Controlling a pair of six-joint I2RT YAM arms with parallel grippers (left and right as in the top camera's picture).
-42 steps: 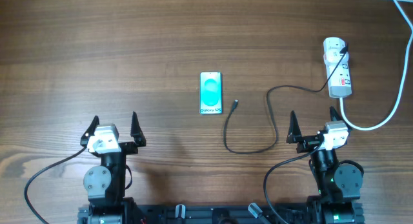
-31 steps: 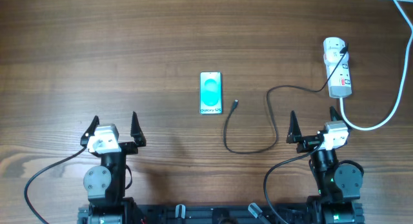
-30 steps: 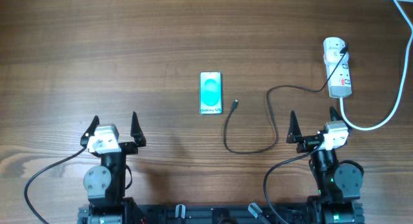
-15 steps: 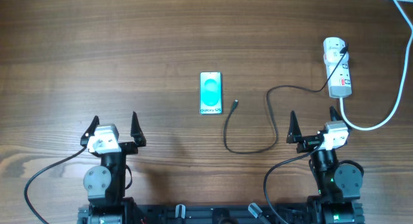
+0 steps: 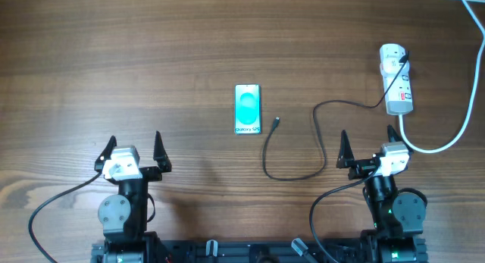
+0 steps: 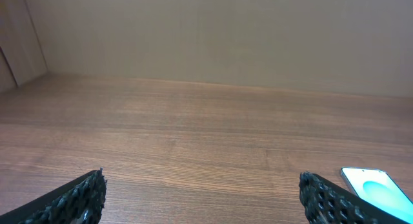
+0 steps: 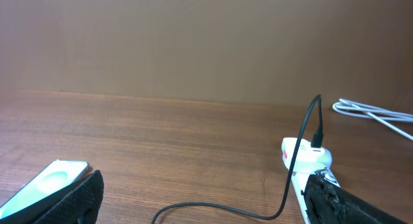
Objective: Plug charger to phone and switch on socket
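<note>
Currently the charger [image 5: 288,178] is plugged into the socket's [image 5: 396,81] far end, and its connector tip [image 5: 276,123] lies loose on the worktop [image 5: 114,51] just right of the phone [image 5: 247,109]. The left gripper [image 5: 135,138] and right gripper [image 5: 367,134] are spread apart, holding nothing.

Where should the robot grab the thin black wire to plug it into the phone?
Probably just behind the small connector tip of the thin black charger cable, pinching from above across it: it lies flat on the wooden table, with that free end beside the teal-screened phone.
</note>
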